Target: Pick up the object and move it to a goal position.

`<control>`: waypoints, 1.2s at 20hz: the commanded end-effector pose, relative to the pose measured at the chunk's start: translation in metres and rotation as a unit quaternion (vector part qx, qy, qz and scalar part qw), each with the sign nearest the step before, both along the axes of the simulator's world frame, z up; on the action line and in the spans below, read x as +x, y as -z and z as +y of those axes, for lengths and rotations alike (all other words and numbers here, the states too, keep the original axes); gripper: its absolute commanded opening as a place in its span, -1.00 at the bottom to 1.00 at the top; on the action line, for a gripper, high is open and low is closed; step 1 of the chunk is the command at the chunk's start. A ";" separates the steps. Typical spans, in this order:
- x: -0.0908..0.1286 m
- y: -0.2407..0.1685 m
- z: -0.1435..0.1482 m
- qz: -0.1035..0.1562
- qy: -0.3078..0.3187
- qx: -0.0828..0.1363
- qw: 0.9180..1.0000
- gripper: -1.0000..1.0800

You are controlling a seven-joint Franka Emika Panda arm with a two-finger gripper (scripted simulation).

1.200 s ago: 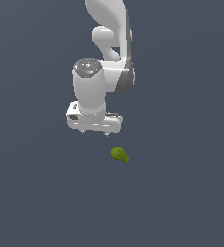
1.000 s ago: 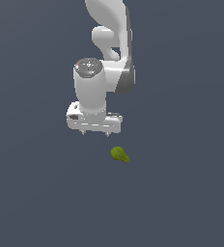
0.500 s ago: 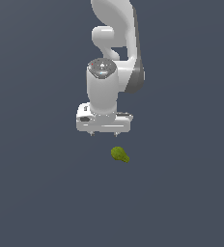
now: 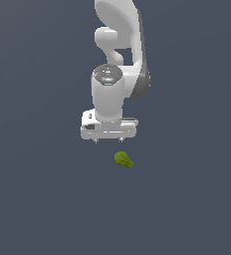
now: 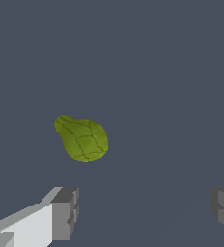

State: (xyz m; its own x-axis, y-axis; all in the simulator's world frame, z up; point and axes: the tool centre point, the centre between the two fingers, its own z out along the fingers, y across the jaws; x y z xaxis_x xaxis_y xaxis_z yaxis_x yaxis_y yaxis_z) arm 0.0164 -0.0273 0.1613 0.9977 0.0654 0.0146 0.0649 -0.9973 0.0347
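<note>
Exterior view: the pincer (image 4: pixel 108 141), fingers spread apart and empty, hangs just above the pear (image 4: pixel 123 159). The pear lies on the grey surface (image 4: pixel 187 199), clear of both fingers.

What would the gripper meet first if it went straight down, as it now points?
Probably the bare floor, not the pear. In the wrist view the pear lies off the line between the open fingers, so the gripper would likely miss it.

Plain, evenly lit slate-grey floor (image 4: pixel 38 199) fills everything.
</note>
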 end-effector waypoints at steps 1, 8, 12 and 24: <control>0.002 0.005 0.004 0.002 -0.021 0.000 1.000 0.92; 0.011 0.025 0.022 0.007 -0.112 0.002 0.994 0.92; 0.017 0.039 0.036 0.010 -0.176 0.004 0.984 0.92; 0.027 0.067 0.062 0.013 -0.293 0.012 0.956 0.92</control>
